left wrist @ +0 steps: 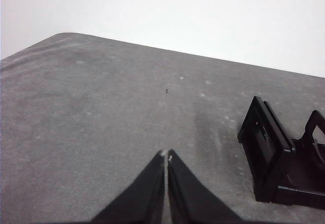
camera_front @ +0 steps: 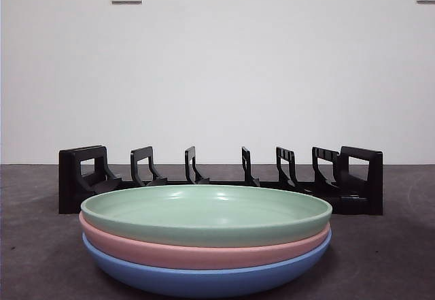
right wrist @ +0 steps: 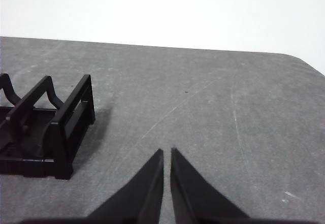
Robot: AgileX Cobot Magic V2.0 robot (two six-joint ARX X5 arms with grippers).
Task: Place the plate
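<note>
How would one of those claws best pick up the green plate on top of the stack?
Probably by the green plate's thin rim, at a side edge, one jaw above and one below. It lies flat atop the pink plate, so only its overhanging rim offers something to pinch. Neither the left gripper nor the right gripper is near it.

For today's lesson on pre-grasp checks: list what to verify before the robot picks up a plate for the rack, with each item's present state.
1. Green plate on top of the stack, free to lift: ok.
2. Pink plate and blue plate stacked squarely beneath: ok.
3. Black rack upright behind the stack, slots unoccupied: ok.
4. Left hand holding nothing, jaws together: ok.
5. Right hand holding nothing, jaws nearly together: ok.
6. Hands positioned near the plates: not ok.
</note>
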